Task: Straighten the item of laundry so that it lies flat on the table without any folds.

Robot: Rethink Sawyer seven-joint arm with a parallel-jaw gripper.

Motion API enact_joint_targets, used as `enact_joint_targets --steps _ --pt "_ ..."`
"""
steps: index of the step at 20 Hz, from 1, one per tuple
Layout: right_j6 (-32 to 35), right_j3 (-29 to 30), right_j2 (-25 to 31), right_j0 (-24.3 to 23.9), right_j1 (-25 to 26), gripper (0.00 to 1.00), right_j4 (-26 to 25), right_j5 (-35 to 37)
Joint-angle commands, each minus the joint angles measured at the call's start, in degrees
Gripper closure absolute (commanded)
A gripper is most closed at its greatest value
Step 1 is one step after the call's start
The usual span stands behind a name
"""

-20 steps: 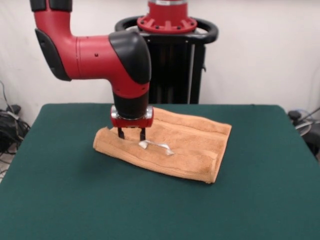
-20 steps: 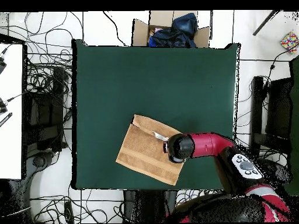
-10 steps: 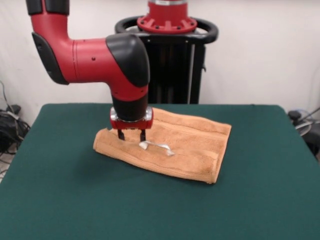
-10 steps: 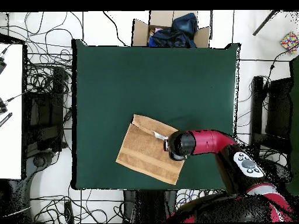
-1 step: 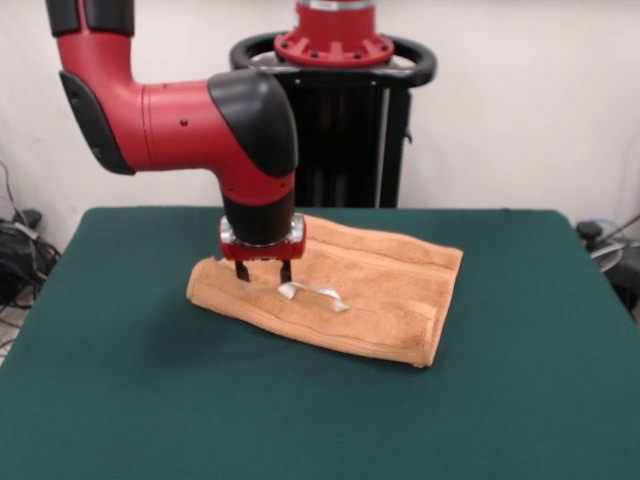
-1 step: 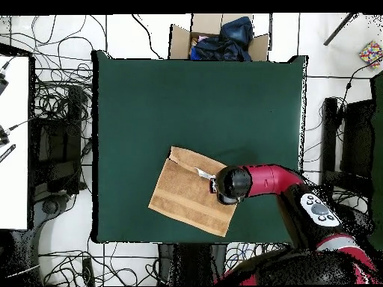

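Towel (image 5: 370,290): orange-tan, on the green bench (image 5: 150,400) — folded over itself, doubled edge toward the camera in the front view.
Label (image 5: 312,293): white, lying on top of the towel.
Tool (image 5: 263,270): fingers fully open, tips at the towel's surface beside the label — contact seems likely, though I cannot be sure.

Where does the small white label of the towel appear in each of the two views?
Front view: the label lies left of centre, on the towel, just below the hand.
Overhead view: the label is near the towel's right edge, beside the arm's wrist.
Shared landmark: the hand.
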Motion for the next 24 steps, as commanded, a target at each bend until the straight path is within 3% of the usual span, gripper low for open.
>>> enact_joint_targets --steps 1,24 --pt "-10.1 -10.3 11.1 0.2 6.7 0.00 -2.7 -10.5" --pt "-6.6 -8.4 14.4 -1.2 5.6 0.00 -4.9 -15.0"
